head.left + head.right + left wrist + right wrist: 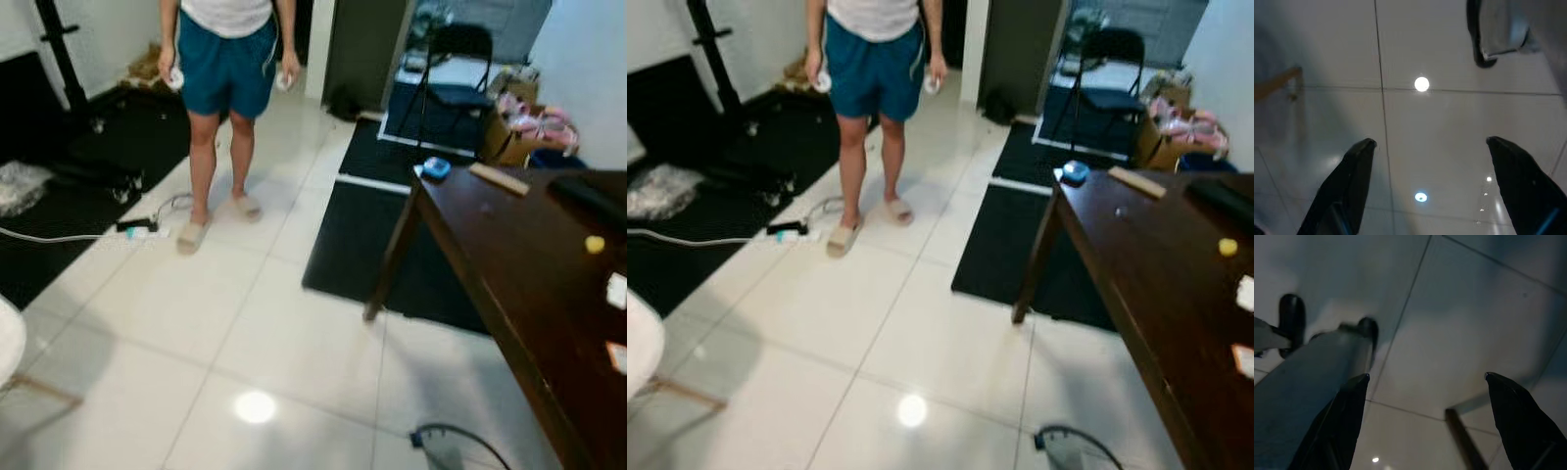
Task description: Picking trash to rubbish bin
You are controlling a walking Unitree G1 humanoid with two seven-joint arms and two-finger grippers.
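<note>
we stand on the white floor (196, 323) beside the dark bench (509, 264).
both our left gripper (1427, 147) and right gripper (1425, 382) hang with fingers spread; a small yellow bit (595, 244) sits far right on the bench.

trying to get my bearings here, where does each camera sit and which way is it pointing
Left eye view: on the head, looking forward and down at the white tiled floor, a standing person and the dark wooden table.
Right eye view: beside it, same scene, slightly shifted.
Left wrist view: on the left wrist, facing down at the tiles past the open left gripper.
Right wrist view: on the right wrist, facing shaded tiles past the open right gripper.
Shared: both eyes see the person and the table; both wrists see floor.
</note>
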